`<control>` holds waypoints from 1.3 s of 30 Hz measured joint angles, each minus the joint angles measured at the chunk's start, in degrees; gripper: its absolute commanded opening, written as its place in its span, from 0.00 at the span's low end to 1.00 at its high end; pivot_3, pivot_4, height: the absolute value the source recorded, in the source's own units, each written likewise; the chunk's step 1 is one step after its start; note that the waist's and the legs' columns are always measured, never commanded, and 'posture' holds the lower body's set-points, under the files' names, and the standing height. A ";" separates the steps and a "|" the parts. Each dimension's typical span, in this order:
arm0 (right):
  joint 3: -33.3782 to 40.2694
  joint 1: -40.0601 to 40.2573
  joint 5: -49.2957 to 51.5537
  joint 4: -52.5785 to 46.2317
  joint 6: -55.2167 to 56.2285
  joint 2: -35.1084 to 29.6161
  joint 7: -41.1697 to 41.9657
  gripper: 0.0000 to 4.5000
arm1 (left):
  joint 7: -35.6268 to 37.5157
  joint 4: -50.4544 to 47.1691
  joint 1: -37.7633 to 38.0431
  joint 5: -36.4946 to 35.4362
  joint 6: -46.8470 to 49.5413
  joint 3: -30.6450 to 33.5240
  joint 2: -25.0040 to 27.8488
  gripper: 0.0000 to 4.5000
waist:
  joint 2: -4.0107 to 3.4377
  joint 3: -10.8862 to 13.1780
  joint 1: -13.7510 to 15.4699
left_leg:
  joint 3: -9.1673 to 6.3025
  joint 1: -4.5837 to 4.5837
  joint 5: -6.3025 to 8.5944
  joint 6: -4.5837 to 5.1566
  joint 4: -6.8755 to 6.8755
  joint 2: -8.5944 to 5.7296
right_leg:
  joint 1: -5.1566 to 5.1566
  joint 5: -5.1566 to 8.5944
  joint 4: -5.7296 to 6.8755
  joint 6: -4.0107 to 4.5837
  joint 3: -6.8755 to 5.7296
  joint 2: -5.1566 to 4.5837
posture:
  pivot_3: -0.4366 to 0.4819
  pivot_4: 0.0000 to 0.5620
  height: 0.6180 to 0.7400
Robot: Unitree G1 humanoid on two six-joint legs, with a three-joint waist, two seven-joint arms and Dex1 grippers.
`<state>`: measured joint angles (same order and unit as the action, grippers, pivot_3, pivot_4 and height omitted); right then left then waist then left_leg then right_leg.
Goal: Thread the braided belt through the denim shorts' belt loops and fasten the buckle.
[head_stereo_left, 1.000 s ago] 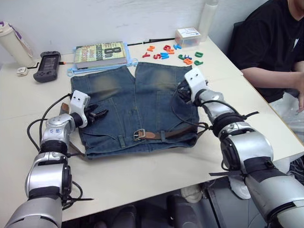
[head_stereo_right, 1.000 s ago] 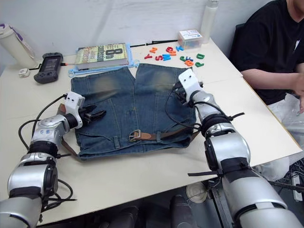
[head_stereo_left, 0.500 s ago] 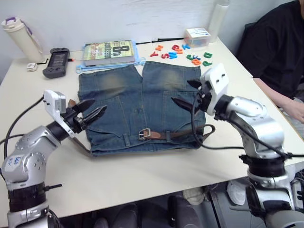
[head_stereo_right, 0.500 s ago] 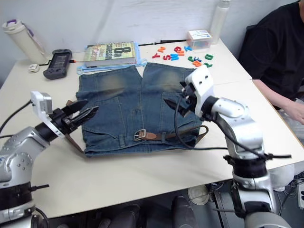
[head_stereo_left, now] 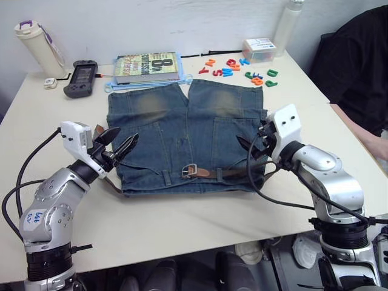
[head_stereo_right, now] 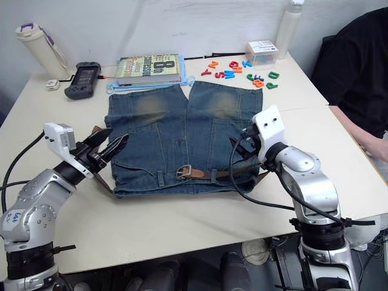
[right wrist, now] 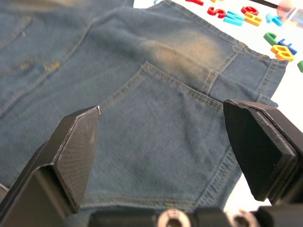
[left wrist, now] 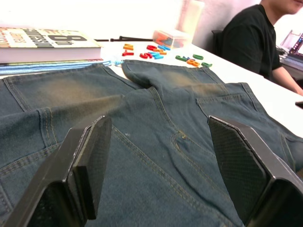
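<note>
Left end effector [head_stereo_left: 121,147] has pulled back to the shorts' 9 o'clock edge, fingers spread, holding nothing. Denim shorts [head_stereo_left: 182,130] lie flat mid-counter [head_stereo_left: 182,224]; braided belt [head_stereo_left: 227,172] runs along the waistband at 6 o'clock, buckle [head_stereo_left: 190,171] looks unfastened, so not done yet. Right end effector [head_stereo_left: 253,144] also backed off to 3 o'clock, open, empty. Book [head_stereo_left: 147,65] and letters [head_stereo_left: 242,70] sit at 12, clear of work.
</note>
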<state>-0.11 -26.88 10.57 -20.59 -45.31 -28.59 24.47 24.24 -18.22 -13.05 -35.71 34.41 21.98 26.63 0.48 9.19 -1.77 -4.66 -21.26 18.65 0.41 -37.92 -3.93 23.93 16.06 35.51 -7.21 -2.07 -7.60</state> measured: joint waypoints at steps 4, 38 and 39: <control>-1.93 0.23 0.21 -0.05 0.45 0.38 0.70 0.99 | -0.36 -0.01 0.17 -0.04 -0.10 -0.36 0.04 0.80 | -0.31 0.21 0.38 | -1.36 0.03 -0.41 -0.06 -0.03 -0.64 | -0.42 0.07 -0.19 0.00 -0.78 -0.03 | 0.48 0.27 1.00; -3.88 9.27 -1.17 -4.10 6.33 -4.50 4.87 0.99 | -16.87 17.23 -8.23 -3.31 11.66 4.53 -6.31 0.80 | -0.09 0.66 1.80 | -7.47 -1.18 -2.73 -0.18 0.98 -5.25 | -1.03 2.61 0.46 -2.66 1.86 -1.88 | 0.48 0.27 1.00; -3.90 9.87 -1.14 -4.68 6.56 -4.68 5.13 0.99 | -17.26 17.58 -8.48 -3.39 12.02 4.63 -6.39 0.80 | -0.06 0.68 1.70 | -7.38 -1.18 -2.72 -0.18 0.99 -5.22 | -0.98 2.61 0.49 -2.66 1.93 -1.86 | 0.48 0.27 1.00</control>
<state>-4.00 -17.00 9.43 -25.26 -38.75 -33.27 29.60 6.98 -0.64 -21.53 -39.10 46.44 26.61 20.25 0.42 9.87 -0.07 -12.04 -22.44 15.93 0.23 -36.93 -9.15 22.95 18.67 35.99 -9.87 -0.14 -9.46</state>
